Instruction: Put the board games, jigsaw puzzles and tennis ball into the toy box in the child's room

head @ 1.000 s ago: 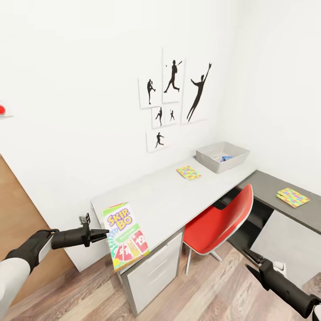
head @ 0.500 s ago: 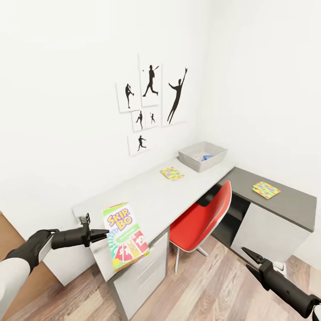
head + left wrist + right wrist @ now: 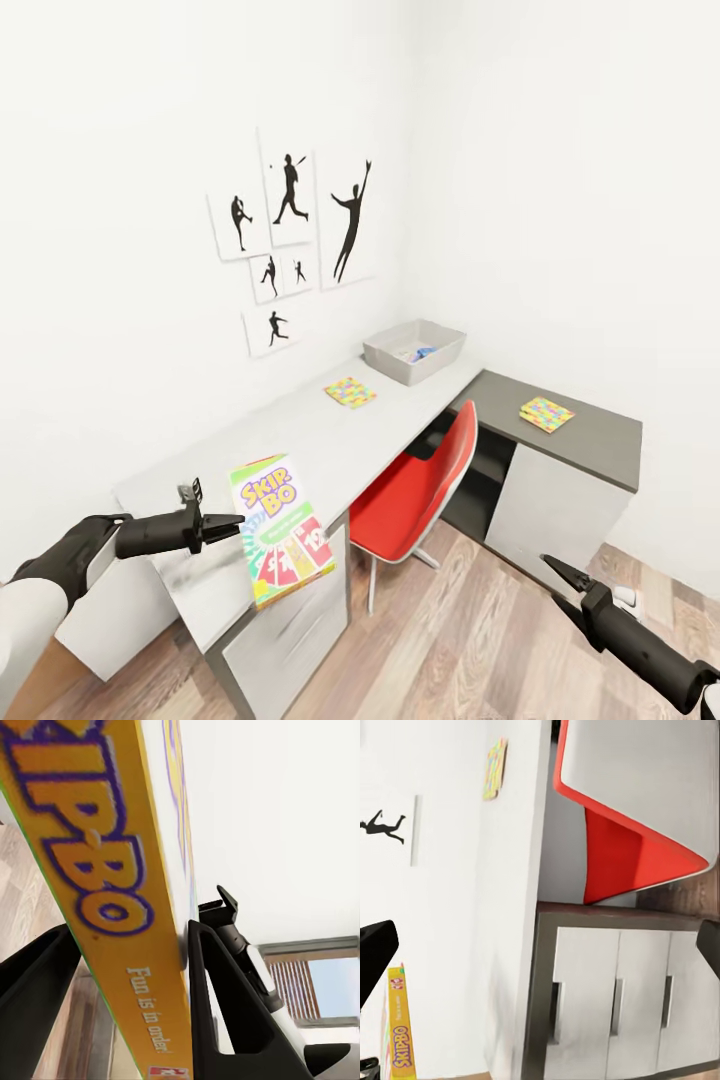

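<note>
We see one SKIP-BO box [image 3: 281, 527] held up in the air, in front of the long pale counter [image 3: 300, 440]. Our left fingers [image 3: 222, 526] are clenched on its edge. Our right fingers [image 3: 553, 571] hang low over the wood floor [image 3: 440, 640], spread apart and holding nothing. There are two puzzle squares: one [image 3: 350, 392] on the counter near the toy box [image 3: 414, 352], one [image 3: 546, 413] on the dark grey cabinet [image 3: 580, 440]. The toy box sits at the far end of the counter, with something blue [image 3: 420, 352] inside. One red chair [image 3: 420, 490] stands by the counter.
</note>
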Available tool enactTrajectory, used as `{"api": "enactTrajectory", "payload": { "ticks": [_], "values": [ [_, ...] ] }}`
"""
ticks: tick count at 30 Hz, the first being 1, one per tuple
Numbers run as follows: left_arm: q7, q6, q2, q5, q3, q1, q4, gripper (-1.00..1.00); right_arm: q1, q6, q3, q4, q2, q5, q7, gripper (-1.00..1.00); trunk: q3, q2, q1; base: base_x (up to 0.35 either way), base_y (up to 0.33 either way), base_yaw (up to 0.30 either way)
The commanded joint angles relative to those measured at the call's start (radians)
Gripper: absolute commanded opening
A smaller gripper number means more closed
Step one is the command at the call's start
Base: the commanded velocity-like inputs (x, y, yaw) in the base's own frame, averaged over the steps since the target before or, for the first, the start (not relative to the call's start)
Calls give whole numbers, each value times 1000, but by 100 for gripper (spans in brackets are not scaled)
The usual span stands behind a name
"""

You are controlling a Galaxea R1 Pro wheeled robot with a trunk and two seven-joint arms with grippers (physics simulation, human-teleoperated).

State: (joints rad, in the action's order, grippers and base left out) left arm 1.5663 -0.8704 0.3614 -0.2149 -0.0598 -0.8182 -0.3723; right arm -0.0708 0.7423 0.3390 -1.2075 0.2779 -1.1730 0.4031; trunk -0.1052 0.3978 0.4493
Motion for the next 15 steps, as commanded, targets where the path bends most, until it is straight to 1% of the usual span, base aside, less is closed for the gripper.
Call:
{"api": "enactTrajectory", "payload": {
  "ticks": [1,15],
  "values": [
    [4,-10,1,-6,-5,-1,0,-100,-1,6,2,0,0,-1,2,100,-1,2,1,0,0,-253],
    [4,-10,2,-6,-5,-1,0,-100,-1,4,0,2,-1,0,0,100,10,2,1,0,0,-253]
  ]
}}
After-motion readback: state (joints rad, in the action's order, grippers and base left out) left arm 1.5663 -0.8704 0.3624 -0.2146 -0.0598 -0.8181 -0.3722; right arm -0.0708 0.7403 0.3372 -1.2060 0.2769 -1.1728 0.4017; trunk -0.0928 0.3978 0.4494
